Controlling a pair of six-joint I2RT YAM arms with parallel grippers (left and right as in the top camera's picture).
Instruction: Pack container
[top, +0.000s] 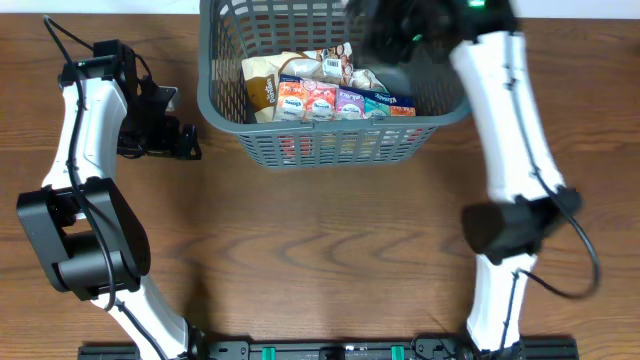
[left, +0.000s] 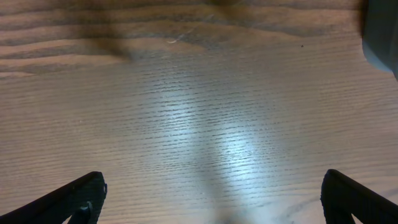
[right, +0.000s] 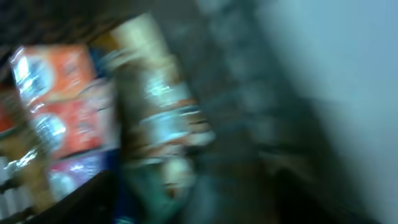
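The dark grey slotted container (top: 330, 128) stands at the table's far middle and holds several snack packets (top: 320, 97), orange, pink, purple and teal, plus a tan pouch (top: 262, 82). My right gripper (top: 388, 40) hangs over the container's right half. In the blurred right wrist view its fingers (right: 199, 193) look apart with nothing between them, above the packets (right: 68, 106) and a tan pouch (right: 155, 99). My left gripper (top: 188, 140) is left of the container, open and empty above bare wood (left: 214, 190).
The wooden table (top: 330, 240) runs out in front of the container. A grey corner of the container (left: 380, 37) shows at the top right of the left wrist view. The right arm (top: 510, 120) reaches along the container's right side.
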